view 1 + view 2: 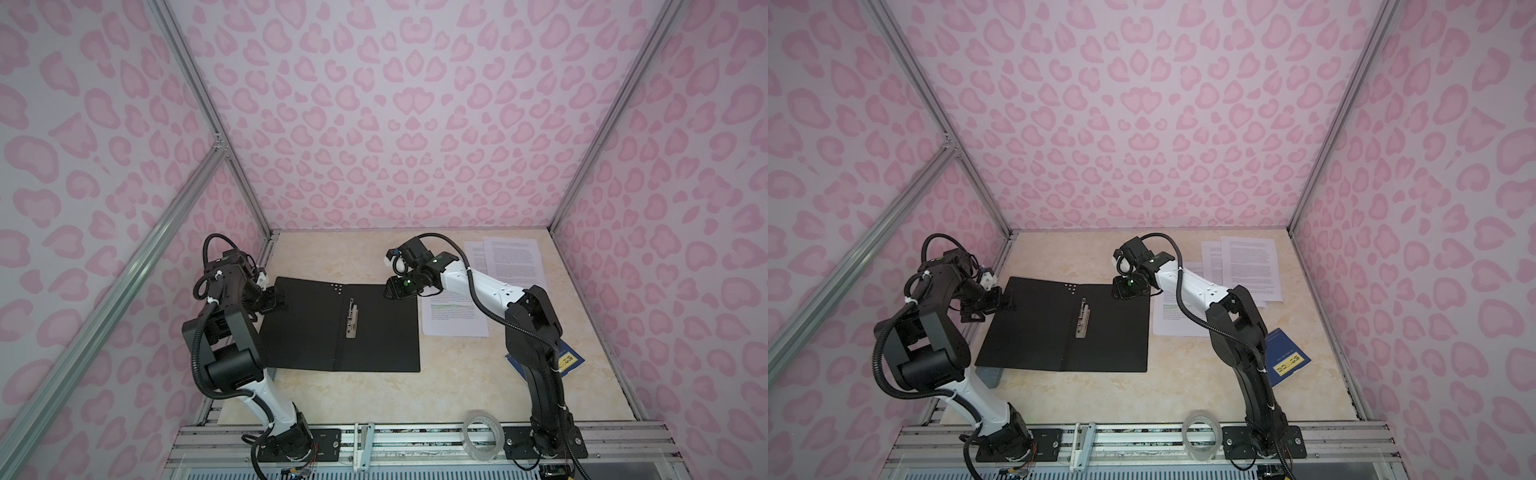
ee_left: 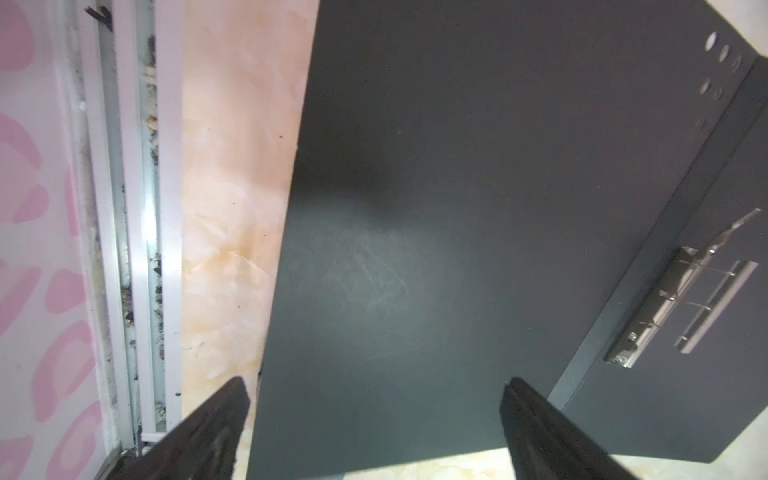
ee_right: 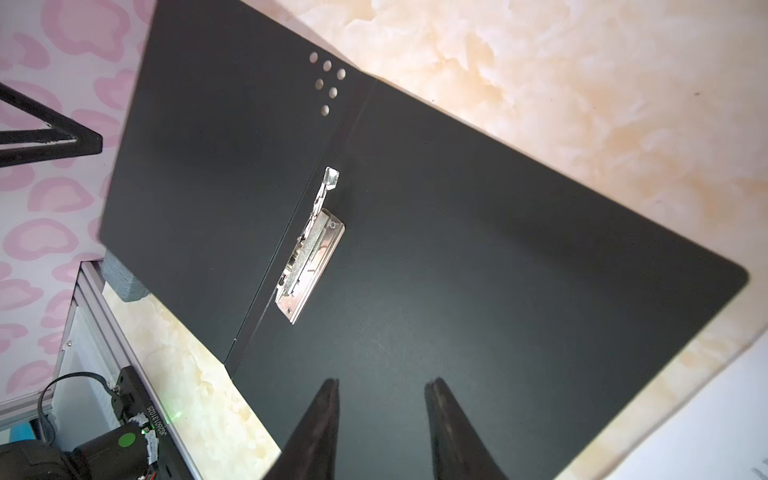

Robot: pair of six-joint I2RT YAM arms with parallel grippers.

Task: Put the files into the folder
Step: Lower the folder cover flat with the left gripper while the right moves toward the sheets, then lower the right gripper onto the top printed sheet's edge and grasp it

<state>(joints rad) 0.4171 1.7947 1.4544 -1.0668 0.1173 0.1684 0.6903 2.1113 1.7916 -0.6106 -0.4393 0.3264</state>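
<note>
The folder (image 1: 374, 332) (image 1: 1113, 332) lies spread wide on the table in both top views, black inside up, with its metal clip (image 1: 352, 318) (image 3: 309, 253) beside the spine. My left gripper (image 1: 279, 301) (image 2: 376, 386) hovers over the left edge of the left cover (image 2: 415, 208), open wide, nothing between its fingers. Above the far edge of the right cover (image 3: 498, 270), my right gripper (image 1: 388, 291) (image 3: 382, 384) stands open and empty. The files lie right of the folder: a green-highlighted sheet (image 1: 455, 316) (image 1: 1173, 320) and two overlapping sheets (image 1: 511, 257) (image 1: 1250, 266) behind, partly hidden by my right arm.
A dark blue booklet (image 1: 567, 359) (image 1: 1287, 359) with a yellow label lies at the right, behind my right arm. A clear tape roll (image 1: 482, 434) sits on the front rail. A grey block (image 1: 990, 376) (image 3: 122, 278) sits under the left cover's near corner. Pink walls enclose the table.
</note>
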